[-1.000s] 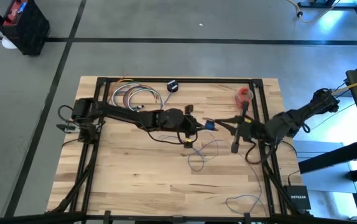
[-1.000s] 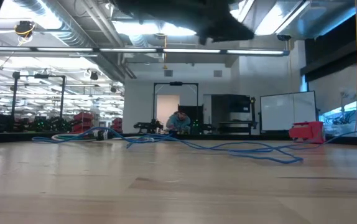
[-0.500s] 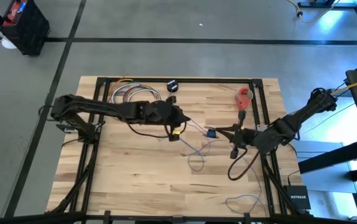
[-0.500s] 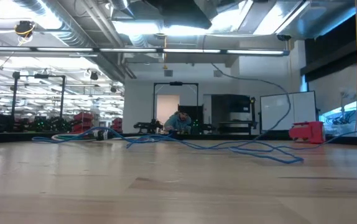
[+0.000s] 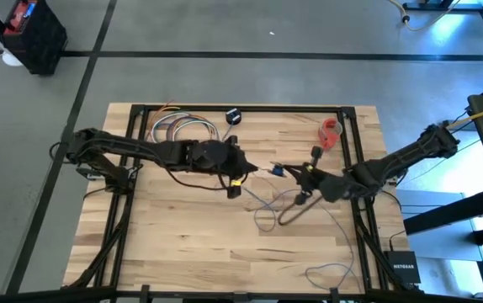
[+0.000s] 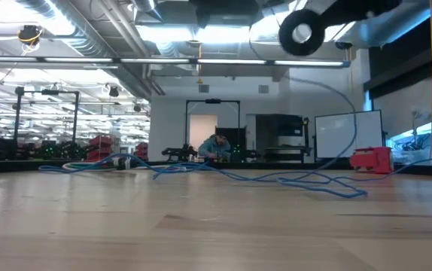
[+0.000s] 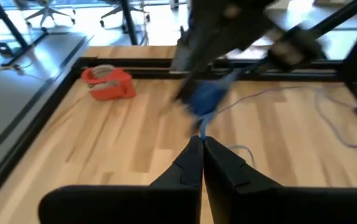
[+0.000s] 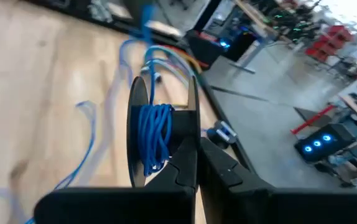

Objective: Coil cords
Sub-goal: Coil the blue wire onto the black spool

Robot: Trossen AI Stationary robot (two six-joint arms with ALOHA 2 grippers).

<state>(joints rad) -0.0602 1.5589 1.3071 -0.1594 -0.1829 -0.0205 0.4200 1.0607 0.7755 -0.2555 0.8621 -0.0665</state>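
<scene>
Over the middle of the wooden table (image 5: 183,244), 2 grippers meet: the left gripper (image 7: 197,144) pinches the thin, limp blue cord (image 5: 262,206), best taken near its taut end, while the right gripper (image 8: 194,149) clamps a part-wound spool (image 8: 157,134).

Cord (image 5: 267,212) between both grippers, mid-table (image 5: 183,252)

Wooden table (image 5: 174,227), loose blue cord (image 5: 267,215) (looped), red tape roll (image 5: 331,130)

Cord loops (image 5: 267,215) across table (image 5: 183,244) middle
</scene>
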